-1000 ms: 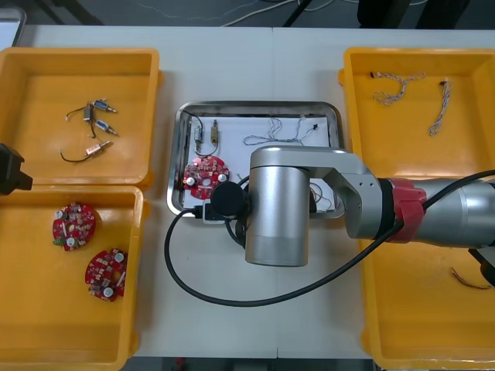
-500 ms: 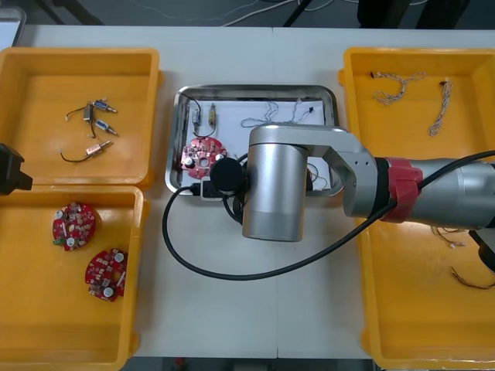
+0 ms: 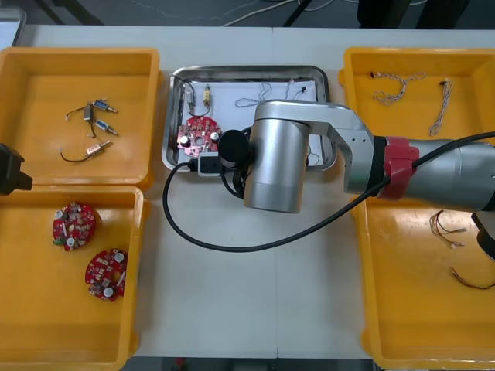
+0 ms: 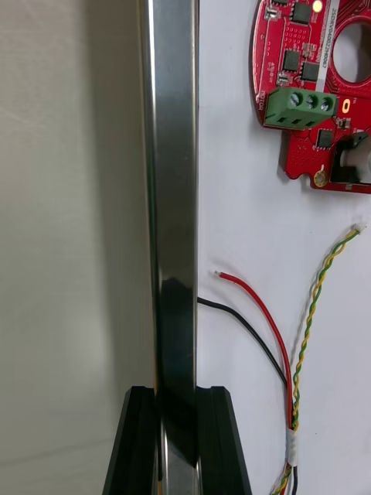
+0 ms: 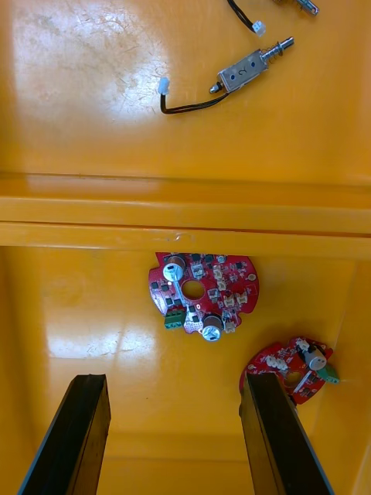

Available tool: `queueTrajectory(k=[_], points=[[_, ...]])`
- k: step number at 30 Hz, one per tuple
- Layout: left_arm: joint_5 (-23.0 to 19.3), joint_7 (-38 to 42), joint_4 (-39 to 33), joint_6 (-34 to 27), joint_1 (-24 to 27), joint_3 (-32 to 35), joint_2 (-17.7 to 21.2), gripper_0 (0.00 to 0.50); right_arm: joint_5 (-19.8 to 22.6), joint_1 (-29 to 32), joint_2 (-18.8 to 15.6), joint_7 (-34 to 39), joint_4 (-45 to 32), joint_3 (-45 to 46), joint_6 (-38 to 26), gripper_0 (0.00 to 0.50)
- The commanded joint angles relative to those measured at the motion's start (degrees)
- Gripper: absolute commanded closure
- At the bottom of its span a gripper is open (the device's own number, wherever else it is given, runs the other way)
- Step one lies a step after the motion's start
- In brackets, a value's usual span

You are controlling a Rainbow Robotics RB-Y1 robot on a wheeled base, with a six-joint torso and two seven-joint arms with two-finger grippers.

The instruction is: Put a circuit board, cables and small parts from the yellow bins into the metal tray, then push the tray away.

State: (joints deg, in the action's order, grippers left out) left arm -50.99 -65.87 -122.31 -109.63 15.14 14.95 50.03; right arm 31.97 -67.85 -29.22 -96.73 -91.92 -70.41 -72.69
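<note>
The metal tray (image 3: 168,124) lies at the table's far middle, white inside. It holds a round red circuit board (image 3: 198,133), small metal parts (image 3: 206,94) and thin cables (image 3: 259,97). My right arm's wrist (image 3: 274,166) covers the tray's near edge. In the right wrist view my right gripper (image 4: 176,394) is shut on the tray's shiny rim (image 4: 171,193), with the board (image 4: 325,85) and red, black and twisted yellow cables (image 4: 294,332) just inside. My left gripper (image 5: 174,387) hangs open above two boards (image 5: 202,292) in the near left bin.
The far left yellow bin (image 3: 31,62) holds small metal parts (image 3: 97,116); the near left bin holds two boards (image 3: 74,224). Twisted cables (image 3: 398,85) lie in the far right bin, red and yellow ones (image 3: 448,232) in the near right. My arm's black cable (image 3: 201,232) loops over the table.
The tray has slid away from me toward the table's far edge, with my right gripper holding its near rim and moving along. The left arm has stayed still.
</note>
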Motion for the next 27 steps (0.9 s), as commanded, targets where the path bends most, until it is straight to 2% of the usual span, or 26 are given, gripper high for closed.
queueTrajectory(k=[1, 12, 27], points=[[0.2, -5.0, -1.8, -0.4, -1.3, 1.9, 2.6, 0.0, 0.4, -4.0, 0.0, -3.0, 1.7, 1.8, 2.5, 0.5], [0.2, -5.0, -1.8, -0.4, -1.3, 1.9, 2.6, 0.0, 0.4, -6.2, 0.0, -5.5, 5.5, 1.8, 5.2, 0.5], [0.2, -5.0, -1.8, -0.4, -1.3, 1.9, 2.6, 0.0, 0.3, -8.4, 0.0, -7.8, 11.9, 1.8, 14.9, 0.5]])
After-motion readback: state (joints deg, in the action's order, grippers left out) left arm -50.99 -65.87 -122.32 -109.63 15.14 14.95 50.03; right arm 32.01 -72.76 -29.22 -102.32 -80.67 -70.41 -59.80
